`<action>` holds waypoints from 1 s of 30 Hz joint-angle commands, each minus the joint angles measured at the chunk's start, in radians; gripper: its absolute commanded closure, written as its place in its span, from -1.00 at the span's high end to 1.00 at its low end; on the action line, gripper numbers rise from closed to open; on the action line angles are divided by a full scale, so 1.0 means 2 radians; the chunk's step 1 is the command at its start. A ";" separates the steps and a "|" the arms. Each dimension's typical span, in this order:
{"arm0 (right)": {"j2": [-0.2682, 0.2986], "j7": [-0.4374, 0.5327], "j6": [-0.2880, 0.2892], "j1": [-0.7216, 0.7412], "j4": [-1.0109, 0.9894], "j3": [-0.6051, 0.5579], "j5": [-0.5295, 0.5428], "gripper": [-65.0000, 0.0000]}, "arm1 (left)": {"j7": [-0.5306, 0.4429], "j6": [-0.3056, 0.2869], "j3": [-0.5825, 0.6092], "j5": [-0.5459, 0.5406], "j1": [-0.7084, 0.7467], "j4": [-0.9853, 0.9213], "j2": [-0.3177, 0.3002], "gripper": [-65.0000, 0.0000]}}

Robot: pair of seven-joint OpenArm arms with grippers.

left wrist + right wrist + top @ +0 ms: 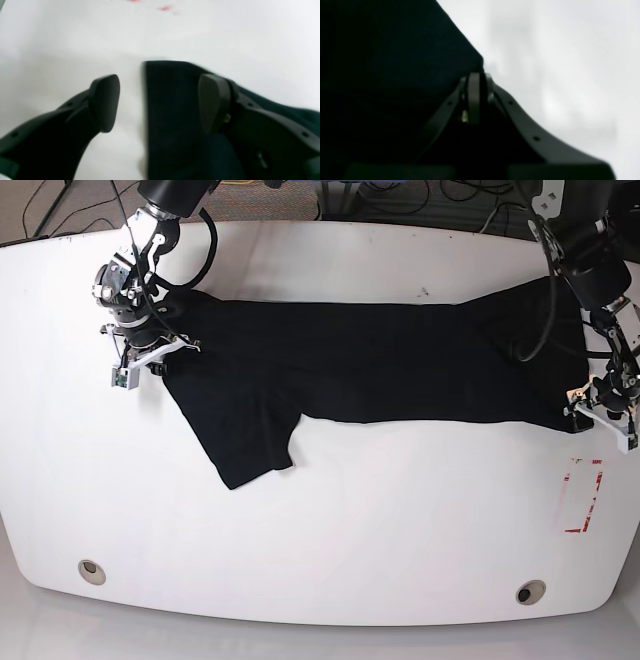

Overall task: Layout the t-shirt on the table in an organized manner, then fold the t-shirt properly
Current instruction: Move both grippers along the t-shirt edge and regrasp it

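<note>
floor [60, 205]: grey carpet | cables [420, 195]: black, tangled behind

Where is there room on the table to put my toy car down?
Bare white table lies below the t-shirt, between the two grommet holes and left of the red-marked rectangle. A thin bare strip runs above the shirt. It is crowded at both shirt ends, by the left gripper and right gripper.

The plain black soft cloth t-shirt [370, 365] carries no pattern. The smooth white tabletop [330, 530] shows a red-marked rectangle [582, 495] at four o'clock. Both grippers, left [160, 102] and right [477, 97], are dark charcoal grey, with white mounts.
</note>
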 commanded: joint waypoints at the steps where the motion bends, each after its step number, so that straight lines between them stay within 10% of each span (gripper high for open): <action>1: 0.002 -0.007 0.003 0.002 0.003 -0.001 -0.004 -1.00 | -0.028 -0.002 0.002 -0.005 -0.012 -0.013 -0.017 0.43; 30: 0.002 -0.008 0.003 0.002 0.028 -0.001 -0.004 -0.99 | -0.040 -0.005 0.053 -0.008 -0.012 -0.032 0.002 0.41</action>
